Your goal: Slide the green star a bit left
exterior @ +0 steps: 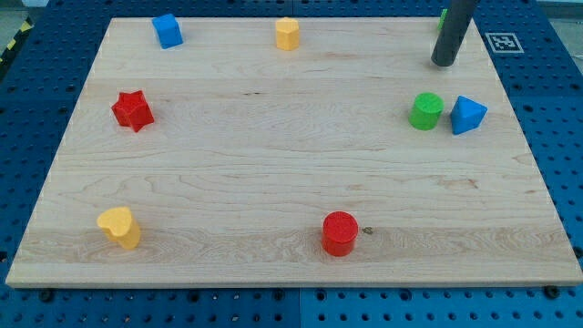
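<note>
A wooden board [273, 173] is seen lying on a blue pegged table [565, 137]. The green cylinder [425, 110], near the board's edge at the view's right, is taken as the reference mark.

The dark rod [454, 27] is recorded above the cylinder, towards the view's top and slightly to the view's right. My tip [444, 64] is set on the board a short way above the cylinder and is apart from it. No block is touched by the tip. The arm ends in this plain rod, so no open or closed state can be told.

The green star [442, 16] is shown only as a thin green sliver at the rod's left edge, well above the cylinder at the board's top margin. It is mostly hidden by the rod, and its shape cannot be confirmed.

A blue wedge-like block [467, 115] is noted just beside the cylinder on the view's right, with a narrow gap between. A red cylinder [340, 233] is placed well below and to the view's left of the reference. A yellow block [288, 33] is found above and well to the left, and a blue cube [167, 30] further left at the same level. A red star [133, 110] is level with the cylinder, far across at the view's left. A yellow heart [120, 227] is far left and below.
</note>
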You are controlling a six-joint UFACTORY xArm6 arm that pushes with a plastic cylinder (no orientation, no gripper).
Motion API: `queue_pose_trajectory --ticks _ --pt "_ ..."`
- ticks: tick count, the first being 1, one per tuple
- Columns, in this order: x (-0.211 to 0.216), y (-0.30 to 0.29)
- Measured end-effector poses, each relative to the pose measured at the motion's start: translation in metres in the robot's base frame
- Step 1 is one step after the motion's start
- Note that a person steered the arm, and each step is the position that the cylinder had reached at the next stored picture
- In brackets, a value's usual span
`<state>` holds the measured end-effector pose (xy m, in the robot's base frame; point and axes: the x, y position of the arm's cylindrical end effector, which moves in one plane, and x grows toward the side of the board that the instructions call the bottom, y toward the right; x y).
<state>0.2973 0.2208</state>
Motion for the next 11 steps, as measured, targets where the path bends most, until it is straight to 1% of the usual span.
queue_pose_trajectory --ticks 2,5,6,8,9,10,11 --pt "0.0 0.01" --pt "0.0 0.051" --pt "-0.026 0.055" --pt "-0.07 0.099" --pt "-0.106 0.099" --pt "-0.106 0.095" --pt "-0.086 0.083"
